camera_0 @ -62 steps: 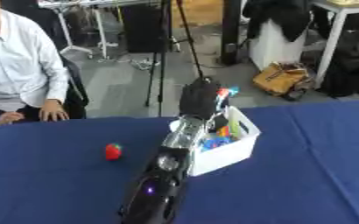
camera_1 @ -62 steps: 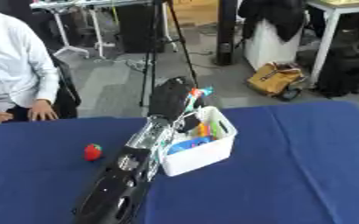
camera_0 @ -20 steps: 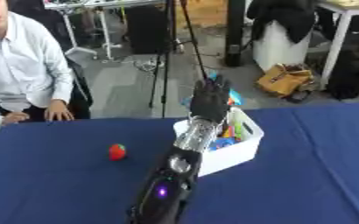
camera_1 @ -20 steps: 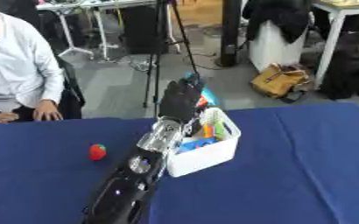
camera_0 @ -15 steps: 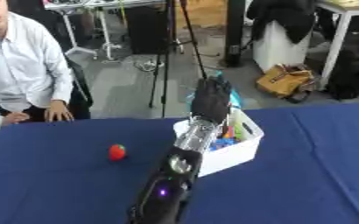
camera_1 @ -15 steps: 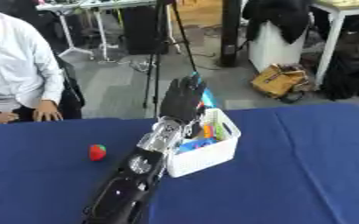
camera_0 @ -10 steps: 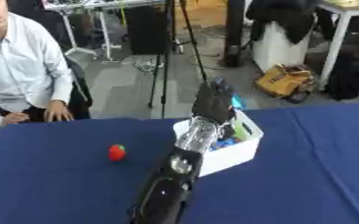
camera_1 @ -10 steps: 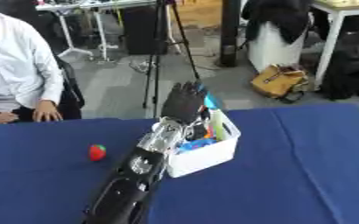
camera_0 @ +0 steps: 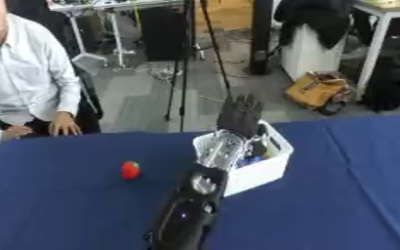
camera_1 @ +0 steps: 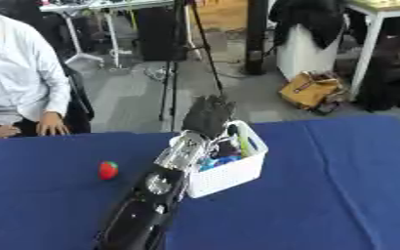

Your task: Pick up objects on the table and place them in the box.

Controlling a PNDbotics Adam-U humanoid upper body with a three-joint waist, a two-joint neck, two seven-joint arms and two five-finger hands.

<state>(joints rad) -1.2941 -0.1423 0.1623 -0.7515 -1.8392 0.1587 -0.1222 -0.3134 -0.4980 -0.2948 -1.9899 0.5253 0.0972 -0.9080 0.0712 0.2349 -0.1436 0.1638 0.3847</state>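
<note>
A white box [camera_0: 268, 168] stands mid-table on the blue cloth, holding several small things in blue, green and orange. My left arm reaches up the middle of the view. Its hand [camera_0: 239, 114] hovers over the box's far left rim, open, fingers straight and pointing away from me, holding nothing. A small red round thing with a green top [camera_0: 130, 170] lies on the cloth to the left of the arm, apart from the box. My right hand shows in neither view.
The blue table [camera_1: 340, 195] stretches wide to the right of the box. A seated person in a white shirt rests both hands [camera_0: 64, 129] on the thighs, behind the far left edge. Beyond the table stand tripod legs, a yellow bag and furniture.
Three seconds ago the hand was curled over the box with something light-coloured at its fingers. Now its fingers are straight and hold nothing; over the last second it has barely moved.
</note>
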